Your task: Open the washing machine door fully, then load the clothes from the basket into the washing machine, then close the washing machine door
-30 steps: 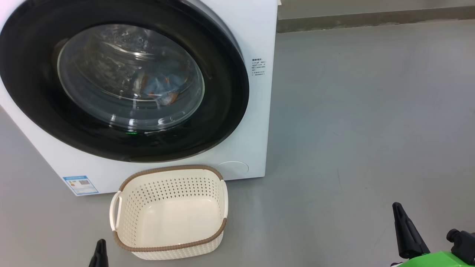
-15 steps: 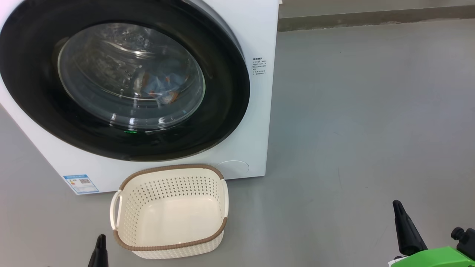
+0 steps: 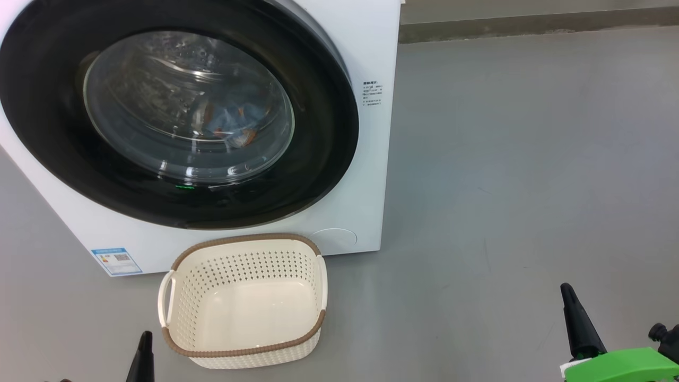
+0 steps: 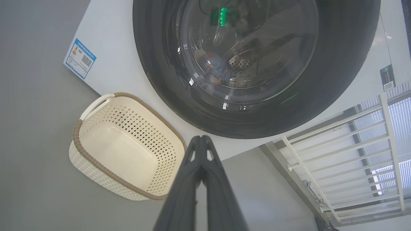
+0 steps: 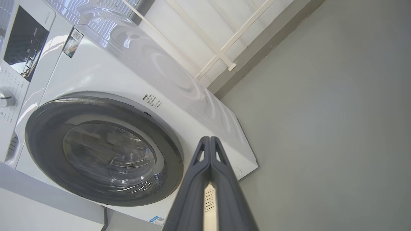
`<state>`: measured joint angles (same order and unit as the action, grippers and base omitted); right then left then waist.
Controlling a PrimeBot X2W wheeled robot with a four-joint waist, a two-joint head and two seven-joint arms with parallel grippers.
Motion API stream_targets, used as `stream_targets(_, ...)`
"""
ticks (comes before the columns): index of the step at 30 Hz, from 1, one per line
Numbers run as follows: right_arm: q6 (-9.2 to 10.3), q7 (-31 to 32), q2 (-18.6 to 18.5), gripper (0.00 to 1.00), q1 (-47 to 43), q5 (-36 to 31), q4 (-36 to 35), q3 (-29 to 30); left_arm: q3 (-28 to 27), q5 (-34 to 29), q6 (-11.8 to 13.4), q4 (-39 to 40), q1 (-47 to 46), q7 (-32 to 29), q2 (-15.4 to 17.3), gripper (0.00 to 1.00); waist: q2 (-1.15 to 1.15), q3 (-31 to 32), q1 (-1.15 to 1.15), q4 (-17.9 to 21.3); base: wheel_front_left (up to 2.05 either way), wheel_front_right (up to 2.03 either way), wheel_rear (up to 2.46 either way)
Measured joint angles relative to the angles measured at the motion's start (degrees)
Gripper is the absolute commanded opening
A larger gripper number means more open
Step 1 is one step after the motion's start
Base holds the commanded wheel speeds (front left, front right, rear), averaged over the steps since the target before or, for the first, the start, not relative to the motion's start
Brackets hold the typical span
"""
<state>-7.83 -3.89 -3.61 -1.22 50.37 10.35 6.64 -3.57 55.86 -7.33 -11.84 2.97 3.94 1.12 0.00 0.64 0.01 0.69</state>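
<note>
The white washing machine [image 3: 371,48] stands at the upper left with its round black-ringed door [image 3: 329,138] closed flat against the front. Through the glass I see the light blue clothes [image 3: 233,124] lying in the steel drum. The cream basket [image 3: 244,353] with a brown rim sits on the floor before the machine and holds nothing. My left gripper [image 3: 144,339] is shut at the bottom edge, just left of the basket; its wrist view shows the fingertips [image 4: 200,138] pressed together. My right gripper [image 3: 566,289] is shut at the lower right, well away from the machine.
Grey floor [image 3: 504,185] spreads to the right of the machine as far as a wall base [image 3: 530,24]. A white railing [image 4: 337,154] stands beside the machine in the left wrist view. A control panel and knob [image 5: 6,98] show on the machine's upper front.
The head view has shifted slightly, so the machine and basket sit a little higher. Both grippers stay shut and low, with the right one's green part more in view.
</note>
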Motion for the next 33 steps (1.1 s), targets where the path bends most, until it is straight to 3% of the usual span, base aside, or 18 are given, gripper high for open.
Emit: stream_targets(33, 0.02, 5.80, 0.44, 0.00, 2.61, 22.71, 2.75, 0.76, -0.53, 20.05, 0.00, -1.87, -3.42, -5.56, 0.24, 0.00, 0.00, -0.46, 0.00, -0.39, 0.00, 0.00, 0.00)
